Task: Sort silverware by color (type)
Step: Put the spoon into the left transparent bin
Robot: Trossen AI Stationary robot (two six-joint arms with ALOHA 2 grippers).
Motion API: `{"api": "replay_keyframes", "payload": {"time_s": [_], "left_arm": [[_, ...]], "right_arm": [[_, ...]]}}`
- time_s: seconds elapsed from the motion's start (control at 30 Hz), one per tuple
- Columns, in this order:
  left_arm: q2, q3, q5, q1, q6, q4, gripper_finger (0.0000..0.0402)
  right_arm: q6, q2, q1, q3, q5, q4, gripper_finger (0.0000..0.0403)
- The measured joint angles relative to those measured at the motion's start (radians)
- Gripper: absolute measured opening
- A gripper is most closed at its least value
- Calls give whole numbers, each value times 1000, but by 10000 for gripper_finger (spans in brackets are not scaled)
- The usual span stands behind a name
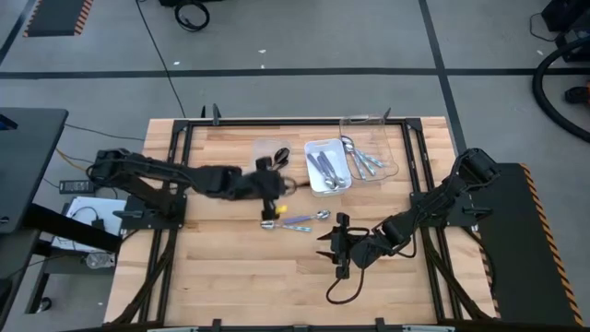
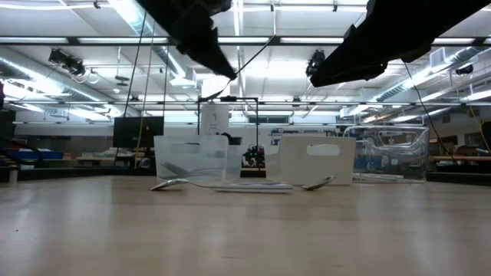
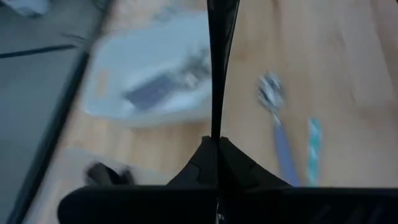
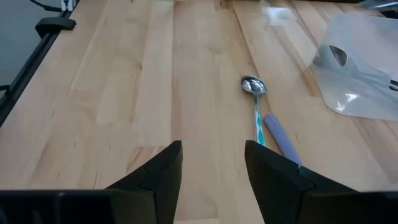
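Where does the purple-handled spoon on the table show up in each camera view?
High view: purple spoon mid-table, between both grippers, below the white tray.
Low view: spoons lie low at centre; which one is purple cannot be told.
Left wrist view: purple spoon beside the teal spoon, right of the shut left gripper.
Right wrist view: purple spoon ahead of the open right gripper.
Shared landmark: the teal spoon alongside it.

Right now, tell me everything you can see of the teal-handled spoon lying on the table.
The teal-handled spoon has a shiny silver bowl and a slim teal handle, seemingly plastic. It lies flat on the wooden table, alongside a purple-handled utensil, close or touching. No gripper touches it. The white tray sits apart.
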Motion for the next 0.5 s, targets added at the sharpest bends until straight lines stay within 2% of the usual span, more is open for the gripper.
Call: {"api": "replay_keyframes", "payload": {"time_s": [0.1, 0.27, 0.5], "left_arm": [[-11, 1, 10, 55, -12, 59, 1], [-15, 1, 87, 145, -90, 99, 1], [-15, 1, 174, 300, -334, 37, 3]], "right_arm": [[0, 0, 0, 0, 0, -1, 185], [0, 0, -1, 0, -1, 1, 185], [7, 0, -5, 0, -1, 4, 185]]}}
